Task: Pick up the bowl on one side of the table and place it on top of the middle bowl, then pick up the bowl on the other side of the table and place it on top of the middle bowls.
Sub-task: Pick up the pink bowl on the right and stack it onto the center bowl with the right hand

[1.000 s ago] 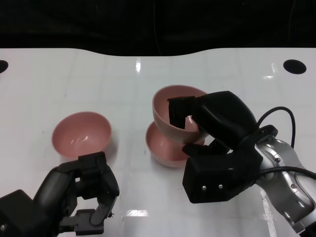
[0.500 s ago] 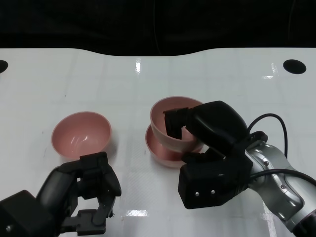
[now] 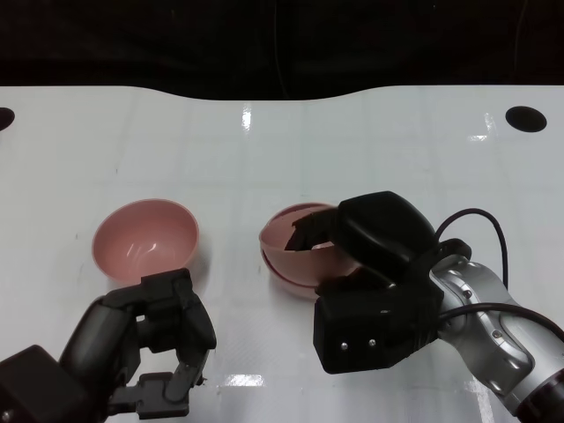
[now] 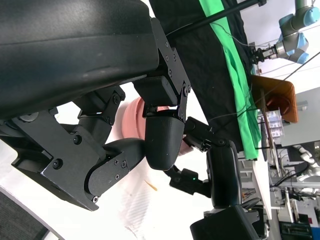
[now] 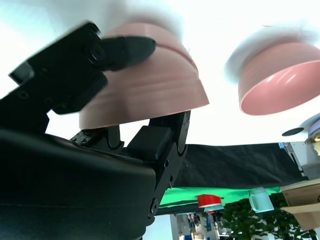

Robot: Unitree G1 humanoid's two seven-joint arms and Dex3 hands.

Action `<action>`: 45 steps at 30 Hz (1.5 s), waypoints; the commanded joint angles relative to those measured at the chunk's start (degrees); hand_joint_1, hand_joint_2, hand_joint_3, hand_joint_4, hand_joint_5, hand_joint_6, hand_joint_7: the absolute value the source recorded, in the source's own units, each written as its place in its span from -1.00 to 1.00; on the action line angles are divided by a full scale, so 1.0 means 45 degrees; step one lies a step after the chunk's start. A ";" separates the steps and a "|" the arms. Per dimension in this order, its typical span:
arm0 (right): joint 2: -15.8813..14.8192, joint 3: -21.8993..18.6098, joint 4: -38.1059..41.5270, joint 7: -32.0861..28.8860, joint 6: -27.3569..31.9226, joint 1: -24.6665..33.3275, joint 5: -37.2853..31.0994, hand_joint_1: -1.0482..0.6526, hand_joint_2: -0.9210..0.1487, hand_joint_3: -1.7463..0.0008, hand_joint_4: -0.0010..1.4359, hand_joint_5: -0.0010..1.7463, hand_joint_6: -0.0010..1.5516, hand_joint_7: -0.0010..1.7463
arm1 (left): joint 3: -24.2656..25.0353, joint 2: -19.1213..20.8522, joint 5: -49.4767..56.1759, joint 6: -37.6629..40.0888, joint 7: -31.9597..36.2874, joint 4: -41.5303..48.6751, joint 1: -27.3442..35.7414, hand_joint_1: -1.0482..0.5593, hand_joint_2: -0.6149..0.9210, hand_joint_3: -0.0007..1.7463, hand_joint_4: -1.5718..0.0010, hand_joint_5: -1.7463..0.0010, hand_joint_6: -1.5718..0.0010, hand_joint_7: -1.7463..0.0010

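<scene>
Head view: a white table [image 3: 370,141] carries three pink bowls. The right hand [image 3: 370,282] grips the upper bowl [image 3: 291,231], which sits nested in the middle bowl [image 3: 286,275] near the table's centre; only a narrow band of the lower rim shows beneath it. The black fingers [image 3: 308,231] of this hand hook over the upper bowl's rim and reach inside, while the rest of the hand closes against the bowl's outer wall on the robot's side. The silver forearm [image 3: 493,326] enters from the lower right, with a black cable [image 3: 480,220] looping above it.

The left bowl [image 3: 145,238] stands upright and alone on the table, well apart from the stacked pair. The left hand [image 3: 150,344] lies just on the near side of that bowl, touching nothing, its fingers curled partly inward around no object.

Right wrist view: the gripped bowl [image 5: 150,85] is seen from outside its wall, a finger over its rim and another part of the hand beneath it; the left bowl [image 5: 280,75] appears beyond, separate.

Left wrist view: the left hand's fingers [image 4: 160,135] are bent with nothing between them; pink of the stacked bowls [image 4: 131,120] shows behind them. A green cloth [image 4: 235,65] hangs in the background.
</scene>
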 commanded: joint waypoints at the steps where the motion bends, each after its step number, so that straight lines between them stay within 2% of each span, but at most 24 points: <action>1: -0.0202 0.0248 -0.0365 0.0697 0.0502 -0.0340 -0.0285 -0.32 -0.98 0.83 -0.11 -0.34 -0.03 -0.97 | 0.0032 0.0083 -0.0017 0.0283 0.0007 -0.0164 0.0067 0.17 0.40 0.45 -0.10 -0.93 -0.08 -0.70; 5: -0.0234 0.0308 -0.0587 0.0820 0.0668 -0.0252 -0.0355 -0.37 -1.00 0.84 -0.08 -0.46 -0.06 -0.99 | 0.0040 0.0085 -0.0034 0.0470 0.0011 -0.0250 0.0064 0.18 0.39 0.46 -0.09 -0.94 -0.08 -0.70; 9: -0.0259 0.0296 -0.0570 0.0485 0.0428 -0.0131 -0.0385 -0.37 -1.00 0.83 0.00 -0.44 -0.01 -0.97 | 0.0040 0.0070 0.0010 0.0172 -0.0033 -0.0158 0.0064 0.21 0.39 0.47 -0.09 -0.95 -0.07 -0.71; 14: -0.0402 0.0387 -0.0658 -0.0752 -0.0086 0.0229 -0.0783 -0.34 -1.00 0.82 0.11 -0.38 0.05 -0.95 | 0.0023 0.0096 0.0099 0.0210 0.0024 -0.0195 0.0086 0.20 0.40 0.46 -0.10 -0.94 -0.06 -0.72; 19: -0.0534 0.0627 -0.0304 -0.2737 -0.0666 0.0494 -0.1594 -0.32 -1.00 0.84 0.08 -0.37 0.04 -0.96 | 0.0034 0.0119 0.0099 0.0133 -0.0007 -0.0158 0.0079 0.21 0.41 0.46 -0.10 -0.94 -0.06 -0.73; 25: -0.0602 0.0927 0.0301 -0.4413 -0.1003 0.0609 -0.2262 -0.32 -1.00 0.82 -0.01 -0.37 0.03 -0.97 | 0.0063 0.0137 -0.0001 0.0309 -0.0037 -0.0145 0.0062 0.19 0.40 0.44 -0.09 -0.95 -0.06 -0.73; 34: -0.0717 0.1147 0.0876 -0.5600 -0.1402 0.0824 -0.2596 -0.31 -1.00 0.78 0.01 -0.30 0.08 -0.95 | 0.0049 0.0122 -0.0020 0.0222 -0.0026 -0.0165 0.0111 0.18 0.40 0.43 -0.07 -0.95 -0.06 -0.71; 45: -0.0743 0.1396 0.1319 -0.6860 -0.1473 0.0988 -0.2867 -0.31 -1.00 0.85 0.03 -0.26 0.13 -0.93 | 0.0087 0.0270 0.0011 -0.0240 -0.0162 0.0076 0.0084 0.16 0.39 0.44 -0.10 -0.93 -0.05 -0.72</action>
